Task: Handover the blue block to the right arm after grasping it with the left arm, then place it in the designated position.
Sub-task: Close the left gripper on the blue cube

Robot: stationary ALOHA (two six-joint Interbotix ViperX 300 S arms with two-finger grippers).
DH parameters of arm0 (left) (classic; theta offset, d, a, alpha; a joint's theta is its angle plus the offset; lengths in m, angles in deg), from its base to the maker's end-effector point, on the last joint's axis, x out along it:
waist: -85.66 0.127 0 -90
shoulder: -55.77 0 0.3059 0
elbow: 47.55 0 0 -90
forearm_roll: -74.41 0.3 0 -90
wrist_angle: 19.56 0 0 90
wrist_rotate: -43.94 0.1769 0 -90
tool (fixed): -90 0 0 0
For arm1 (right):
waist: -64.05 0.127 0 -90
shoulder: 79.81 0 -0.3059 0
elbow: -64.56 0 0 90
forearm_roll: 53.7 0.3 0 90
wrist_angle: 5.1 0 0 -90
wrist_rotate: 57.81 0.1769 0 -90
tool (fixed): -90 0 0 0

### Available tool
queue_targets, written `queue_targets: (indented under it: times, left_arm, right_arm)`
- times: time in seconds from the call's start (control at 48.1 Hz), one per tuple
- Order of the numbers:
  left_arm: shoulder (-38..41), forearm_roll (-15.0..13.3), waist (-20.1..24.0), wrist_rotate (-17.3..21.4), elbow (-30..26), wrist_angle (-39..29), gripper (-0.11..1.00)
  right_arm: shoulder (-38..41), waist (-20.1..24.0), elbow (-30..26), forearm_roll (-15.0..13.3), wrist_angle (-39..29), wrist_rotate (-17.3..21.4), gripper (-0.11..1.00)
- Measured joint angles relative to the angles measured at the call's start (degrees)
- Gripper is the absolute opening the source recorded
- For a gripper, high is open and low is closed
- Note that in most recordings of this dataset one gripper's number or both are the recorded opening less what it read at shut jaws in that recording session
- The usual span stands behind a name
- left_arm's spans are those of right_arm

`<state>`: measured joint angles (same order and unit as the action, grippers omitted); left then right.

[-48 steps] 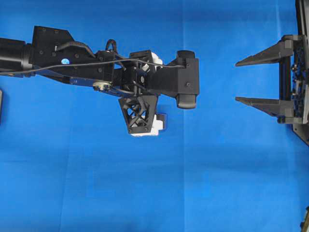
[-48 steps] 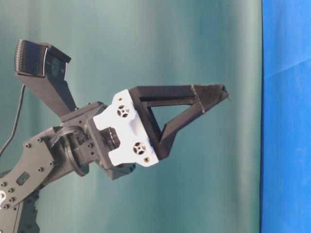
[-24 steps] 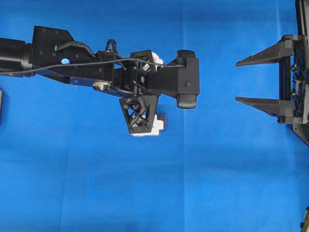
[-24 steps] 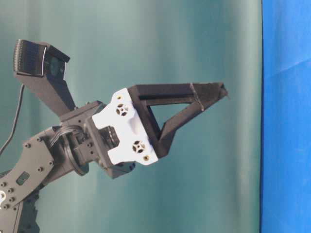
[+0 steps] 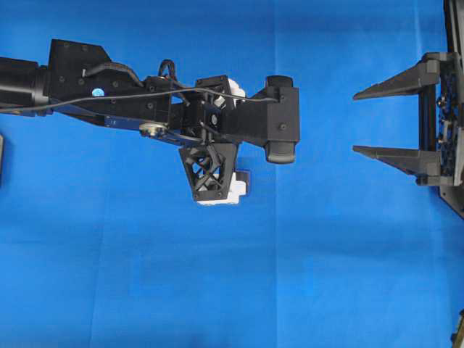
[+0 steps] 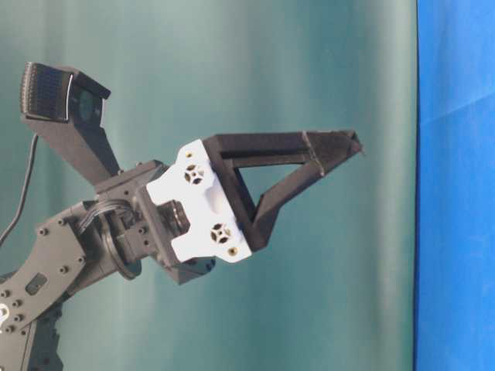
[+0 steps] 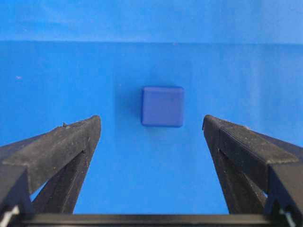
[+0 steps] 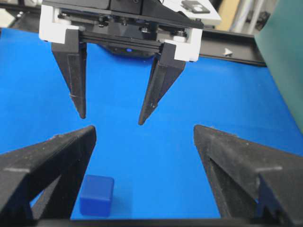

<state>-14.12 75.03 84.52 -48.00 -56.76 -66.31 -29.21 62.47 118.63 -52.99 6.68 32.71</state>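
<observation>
We saw the blue-covered counter [image 5: 145, 290] with the left arm [image 5: 109, 98] stretched over its middle and the right arm [image 5: 442, 123] at the right edge. Our left hand [image 7: 151, 142] hung spread and empty above the blue block [image 7: 163, 106], which sat on the cloth. Our right hand [image 5: 359, 122] was spread wide too, well apart from it.

- I can read no text, label, brand name or number in any of my views.
- The only sign I can make out is a small white arrow-like mark on the black bar [image 8: 228, 52] beyond the blue cloth.
</observation>
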Motion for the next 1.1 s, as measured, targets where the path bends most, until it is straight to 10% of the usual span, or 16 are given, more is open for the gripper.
queue_targets:
  times: [0.561, 1.101]
  left_arm:
    - [0.18, 0.0, -0.26, -0.09, 0.18, 1.49, 0.9]
    - [6.24, 0.0, -1.05, -0.09, 10.37, 18.63, 0.9]
  right_arm:
    - [0.18, 0.0, 0.0, 0.0, 0.0, 0.0, 0.97]
    - [2.37, -0.79, 0.0, 0.0, 0.09, -0.09, 0.97]
